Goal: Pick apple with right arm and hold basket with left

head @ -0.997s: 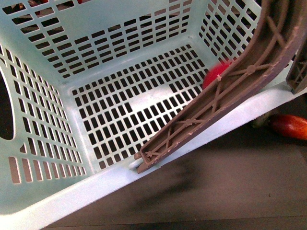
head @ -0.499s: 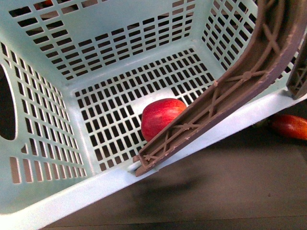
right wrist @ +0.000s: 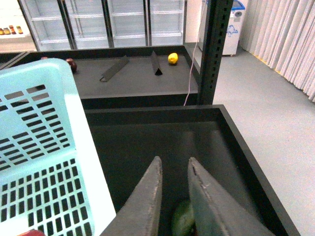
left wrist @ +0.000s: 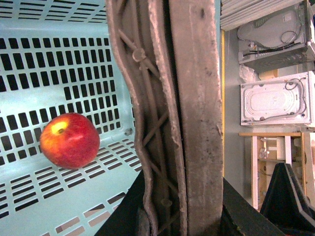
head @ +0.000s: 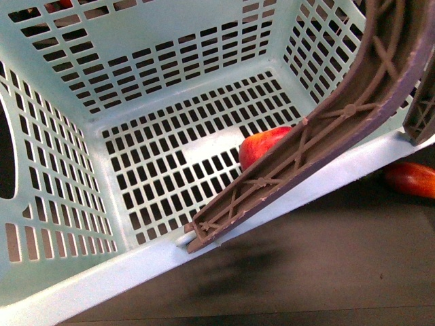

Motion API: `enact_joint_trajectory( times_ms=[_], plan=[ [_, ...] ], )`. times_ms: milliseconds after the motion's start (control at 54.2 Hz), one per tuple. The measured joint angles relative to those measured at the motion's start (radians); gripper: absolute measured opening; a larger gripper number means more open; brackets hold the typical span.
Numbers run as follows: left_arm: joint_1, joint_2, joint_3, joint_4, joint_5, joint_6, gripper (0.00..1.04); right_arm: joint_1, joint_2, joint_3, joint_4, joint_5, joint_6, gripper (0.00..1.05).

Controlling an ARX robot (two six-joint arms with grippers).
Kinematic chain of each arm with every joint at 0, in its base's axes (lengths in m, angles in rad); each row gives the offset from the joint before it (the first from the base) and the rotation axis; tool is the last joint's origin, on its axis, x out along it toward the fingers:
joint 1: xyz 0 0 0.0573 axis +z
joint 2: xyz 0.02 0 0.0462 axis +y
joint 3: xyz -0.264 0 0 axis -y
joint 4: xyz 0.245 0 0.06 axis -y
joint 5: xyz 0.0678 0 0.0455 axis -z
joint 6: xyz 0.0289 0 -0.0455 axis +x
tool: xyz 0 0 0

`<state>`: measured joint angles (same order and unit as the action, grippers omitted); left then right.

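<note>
now that the apple (head: 262,146) lies further right on the basket (head: 136,27) floor than a moment ago, half behind the handle (head: 319,136), delivery looks done; the left gripper (left wrist: 179,216) clamps the handle, and the right gripper (right wrist: 174,162) hangs narrowly parted and empty.

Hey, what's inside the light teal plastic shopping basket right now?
One round red apple with a yellowish patch rests on the light teal basket's slotted floor. The brown ribbed swing handle crosses in front, hiding the apple's lower part and some floor in the front view.
</note>
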<state>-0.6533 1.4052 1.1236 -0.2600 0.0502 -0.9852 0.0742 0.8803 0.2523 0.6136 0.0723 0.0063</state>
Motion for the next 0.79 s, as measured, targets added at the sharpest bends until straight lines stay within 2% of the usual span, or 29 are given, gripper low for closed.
enact_joint_trajectory(
  times_ms=[55,148,369,794],
  plan=[
    [0.0,0.0,0.0,0.0,0.0,0.0,0.19,-0.039,-0.031,-0.026,0.0,-0.062,-0.003,0.02],
    [0.0,0.0,0.0,0.0,-0.002,0.0,0.19,-0.068,-0.069,-0.06,-0.002,-0.066,-0.003,0.02],
    [0.001,0.0,0.0,0.0,-0.001,0.001,0.19,-0.071,-0.168,-0.128,-0.035,-0.07,-0.003,0.02],
    [0.001,0.0,0.0,0.0,-0.002,0.001,0.19,-0.071,-0.411,-0.22,-0.185,-0.069,-0.003,0.02]
  ],
)
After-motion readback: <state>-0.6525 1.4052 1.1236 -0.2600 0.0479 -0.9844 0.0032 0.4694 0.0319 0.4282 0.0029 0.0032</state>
